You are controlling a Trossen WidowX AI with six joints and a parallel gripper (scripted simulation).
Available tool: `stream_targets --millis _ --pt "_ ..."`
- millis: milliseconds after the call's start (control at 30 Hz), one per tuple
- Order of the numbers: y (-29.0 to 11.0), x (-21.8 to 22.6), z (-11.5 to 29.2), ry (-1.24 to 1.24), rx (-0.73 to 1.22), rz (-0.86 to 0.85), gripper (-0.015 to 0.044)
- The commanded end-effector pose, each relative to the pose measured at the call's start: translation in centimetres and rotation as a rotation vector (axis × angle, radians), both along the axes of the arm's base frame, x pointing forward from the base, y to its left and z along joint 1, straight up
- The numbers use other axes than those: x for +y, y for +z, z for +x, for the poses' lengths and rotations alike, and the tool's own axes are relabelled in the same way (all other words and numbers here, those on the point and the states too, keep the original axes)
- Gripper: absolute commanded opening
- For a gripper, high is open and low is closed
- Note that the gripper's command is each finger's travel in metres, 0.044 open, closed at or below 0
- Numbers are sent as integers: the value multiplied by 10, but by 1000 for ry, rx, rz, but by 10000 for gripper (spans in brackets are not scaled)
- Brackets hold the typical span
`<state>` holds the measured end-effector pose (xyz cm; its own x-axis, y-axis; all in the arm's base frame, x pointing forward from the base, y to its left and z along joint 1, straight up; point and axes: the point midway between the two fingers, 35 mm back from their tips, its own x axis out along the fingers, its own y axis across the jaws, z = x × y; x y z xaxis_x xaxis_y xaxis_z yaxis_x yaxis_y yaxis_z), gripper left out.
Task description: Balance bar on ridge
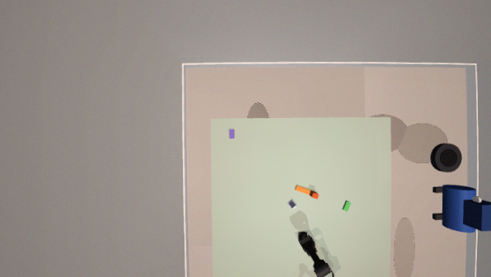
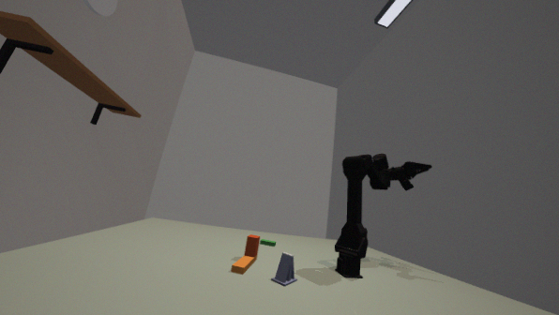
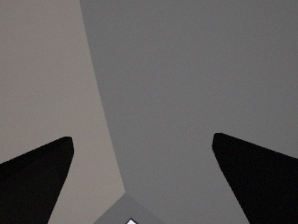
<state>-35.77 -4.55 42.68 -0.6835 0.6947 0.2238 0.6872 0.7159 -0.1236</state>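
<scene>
The orange bar lies on the table. A red block stands upright at one end of it. The slate-blue ridge stands upright on its flat base close beside the bar, tapering to a narrow top. Nothing rests on the ridge. My gripper is open and empty, high above the table. It points away from the bar and the ridge, and the wrist view shows only walls and ceiling between the fingers. The top view does not show the gripper.
A green block lies beyond the bar. A purple block lies near the table's far left corner in the top view. A brown shelf is high on the wall. A black round object and a blue object are beyond the table's right edge.
</scene>
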Motion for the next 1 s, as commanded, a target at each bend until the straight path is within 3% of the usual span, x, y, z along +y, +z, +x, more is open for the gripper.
stream_targets --millis 0,100,967 --pt "0 -1 0 1 -2 2 374" --pt "0 -9 -1 22 -30 35 315" --pt "-10 -190 24 409 -431 838 315"
